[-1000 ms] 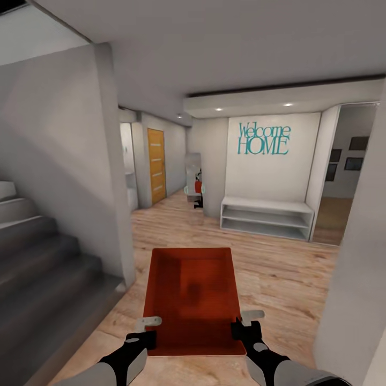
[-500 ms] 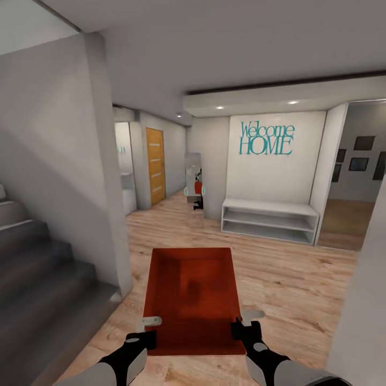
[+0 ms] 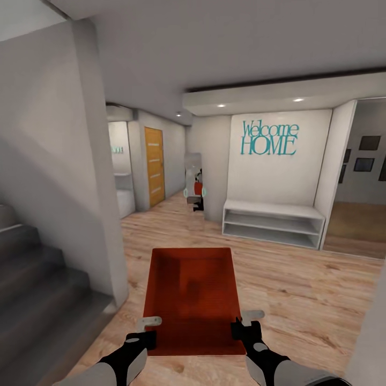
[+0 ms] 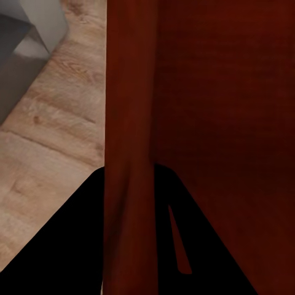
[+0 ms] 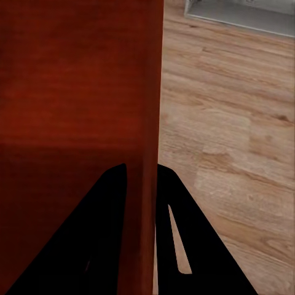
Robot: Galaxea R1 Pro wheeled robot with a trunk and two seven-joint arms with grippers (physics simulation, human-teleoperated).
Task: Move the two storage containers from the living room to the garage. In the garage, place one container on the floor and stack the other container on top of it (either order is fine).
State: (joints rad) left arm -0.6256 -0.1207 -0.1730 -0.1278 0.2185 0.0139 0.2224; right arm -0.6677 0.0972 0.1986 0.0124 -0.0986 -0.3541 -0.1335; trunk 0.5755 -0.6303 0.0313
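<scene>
One orange-red open-top storage container [image 3: 190, 295] hangs level in front of me over light wood planks, held by its near end between both arms. My left gripper [image 3: 148, 336] is shut on the container's left wall [image 4: 129, 110], one finger on each side of it. My right gripper [image 3: 239, 330] is likewise shut on the right wall [image 5: 144, 92]. The bin's inside looks empty. I am in a hallway; the garage is out of view.
Grey stairs [image 3: 37, 279] rise at the left behind a white wall corner [image 3: 104, 225]. A low white shelf bench [image 3: 273, 220] stands ahead under a "Welcome HOME" sign [image 3: 268, 138]. An orange door [image 3: 155, 166] lies down the left passage, and an opening [image 3: 359, 225] shows at the right.
The whole view has shifted as I roll on: the stairs and left wall slide leftward, the near right wall leaves the picture. The container and both grippers keep their hold.
</scene>
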